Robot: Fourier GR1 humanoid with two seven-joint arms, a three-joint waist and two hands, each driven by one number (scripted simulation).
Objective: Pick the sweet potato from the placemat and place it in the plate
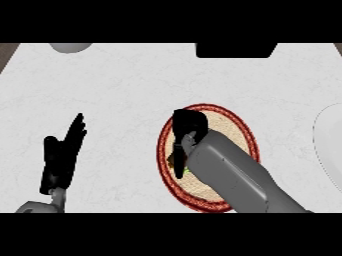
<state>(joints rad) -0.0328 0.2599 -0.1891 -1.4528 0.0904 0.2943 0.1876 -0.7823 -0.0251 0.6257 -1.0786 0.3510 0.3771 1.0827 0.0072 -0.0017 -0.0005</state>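
My right hand [189, 126] curls low over the placemat [237, 125], whether gripping I cannot tell; I should lift straight, then swing to the plate [336, 145].

left hand [62, 156] open, right hand [189, 126] — fingers curled

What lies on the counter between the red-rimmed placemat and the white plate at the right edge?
Nothing: in the head view, only bare white counter separates the placemat from the plate.

Counter [130, 85] pale, marble-like, matt; placemat [233, 125] woven, coarse, red-rimmed; plate [336, 145] smooth white; forearm [233, 175] smooth grey.
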